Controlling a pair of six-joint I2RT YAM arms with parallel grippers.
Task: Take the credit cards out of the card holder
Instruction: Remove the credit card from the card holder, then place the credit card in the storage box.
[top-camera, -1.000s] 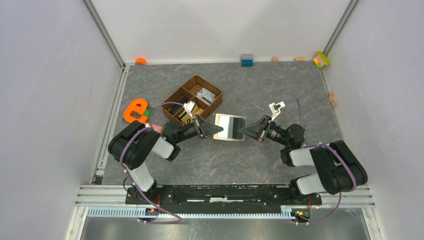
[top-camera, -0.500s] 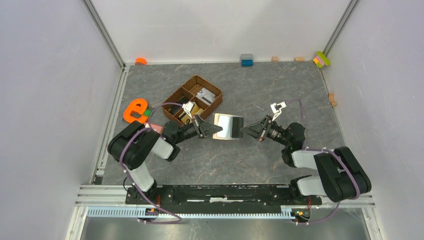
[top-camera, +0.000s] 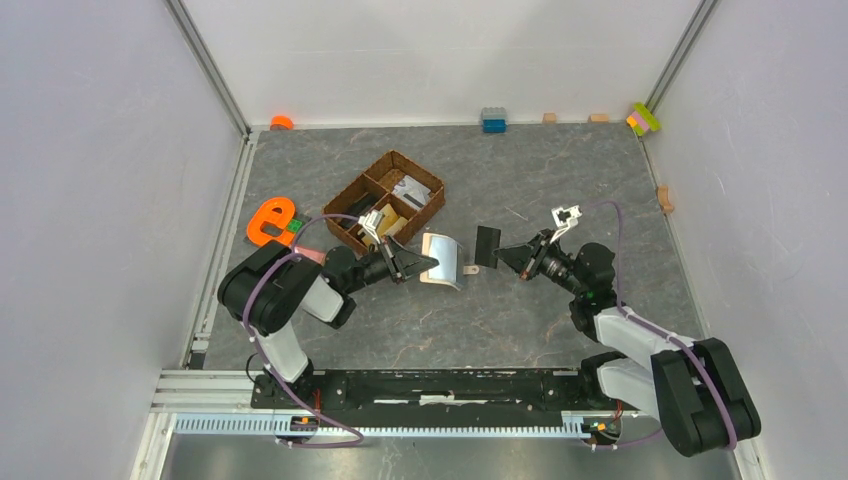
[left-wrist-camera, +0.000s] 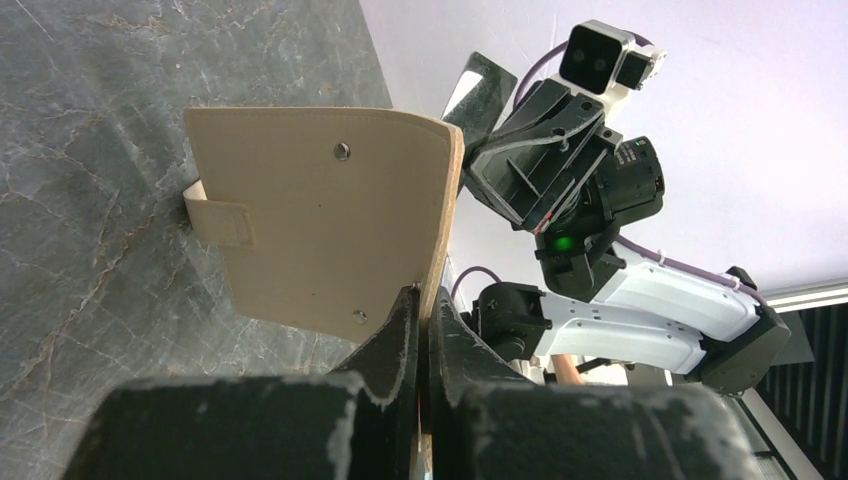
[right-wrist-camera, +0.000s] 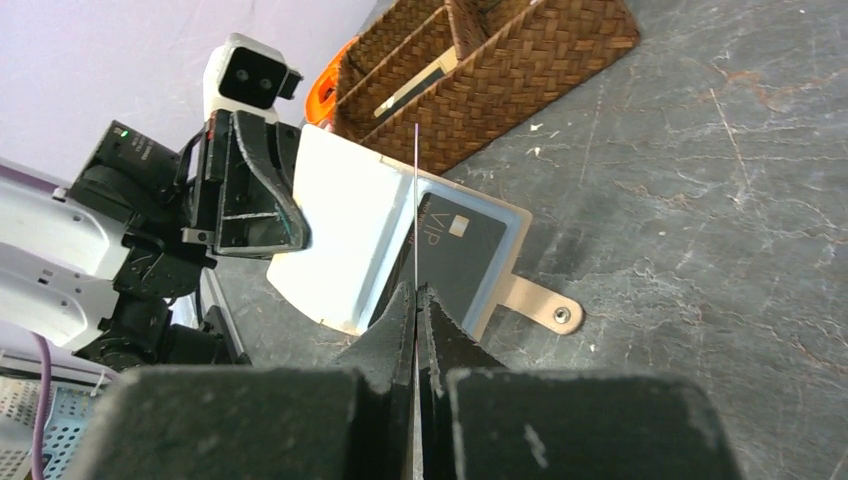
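Observation:
My left gripper (top-camera: 425, 264) is shut on one edge of the beige card holder (top-camera: 441, 262) and holds it open well above the table. The left wrist view shows the holder's tan outside (left-wrist-camera: 320, 220) with its closing tab, pinched at my left gripper (left-wrist-camera: 424, 295). A dark card marked VIP (right-wrist-camera: 455, 255) sits in the holder's clear sleeve (right-wrist-camera: 505, 262). My right gripper (top-camera: 503, 255) is shut on a thin dark credit card (top-camera: 487, 247), clear of the holder and to its right. The right wrist view shows this card edge-on (right-wrist-camera: 416, 200) above my right gripper (right-wrist-camera: 416, 290).
A brown wicker compartment basket (top-camera: 390, 200) with flat items in it stands just behind the left gripper. An orange letter toy (top-camera: 270, 220) lies at the left. Small blocks (top-camera: 493, 120) sit along the back wall and by the right wall (top-camera: 664, 198).
My right gripper has drawn back to the right, pulling a dark card out of the holder. The holder has shifted slightly left and curled in the left gripper's hold.

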